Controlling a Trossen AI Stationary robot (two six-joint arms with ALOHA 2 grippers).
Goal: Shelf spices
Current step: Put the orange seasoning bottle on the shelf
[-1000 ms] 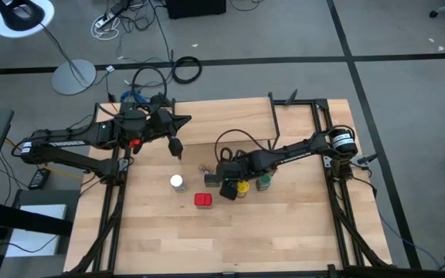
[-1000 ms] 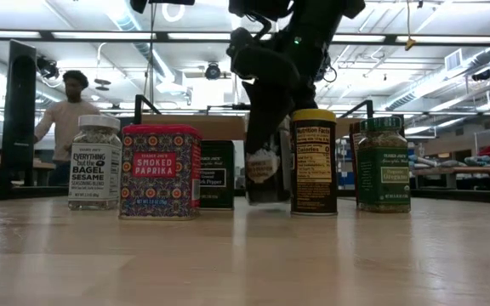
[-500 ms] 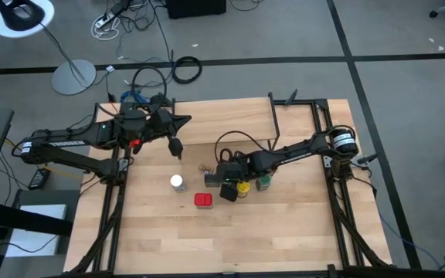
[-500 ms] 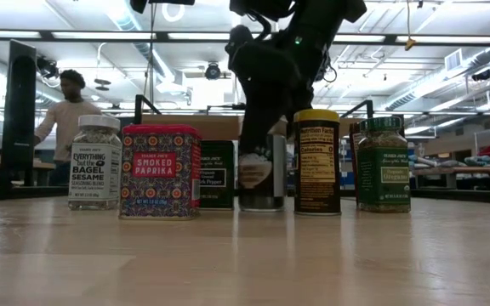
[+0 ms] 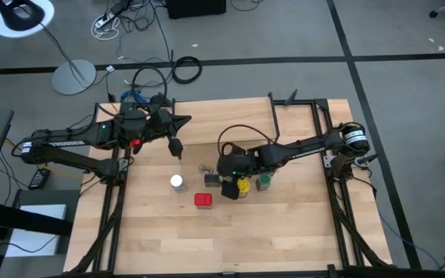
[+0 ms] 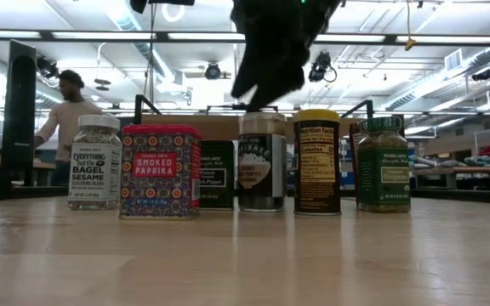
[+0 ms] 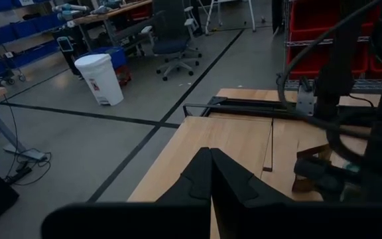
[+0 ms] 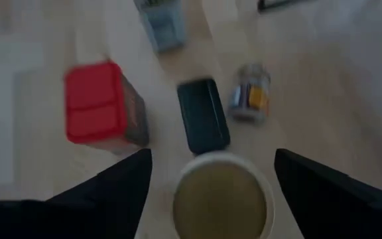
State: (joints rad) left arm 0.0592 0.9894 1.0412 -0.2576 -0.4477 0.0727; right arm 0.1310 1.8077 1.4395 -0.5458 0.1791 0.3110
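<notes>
Several spices stand in a row on the table. In the low view they are a white-lidded jar point(image 6: 95, 161), a red tin point(image 6: 160, 170), a dark tin point(image 6: 217, 174), a tan-lidded jar point(image 6: 262, 161), a yellow-lidded jar point(image 6: 316, 161) and a green jar point(image 6: 383, 163). My right gripper point(image 6: 260, 100) hangs open just above the tan-lidded jar point(image 8: 223, 199), a finger point(image 8: 111, 192) on either side of its lid, apart from it. My left gripper point(image 5: 178, 152) waits shut above the table's far left. The shelf point(image 5: 222, 122) stands along the far edge.
A small jar point(image 5: 205, 167) stands alone between the row and the shelf. The near half of the table point(image 5: 230, 239) is bare wood. Black frame rails point(image 5: 327, 131) run along both sides. A person point(image 6: 65, 119) is in the room beyond.
My right gripper has brought the tan-lidded jar from a tilt to upright, set it on the table between the dark tin and the yellow-lidded jar, let go and risen above it. The yellow-lidded jar has shifted slightly.
</notes>
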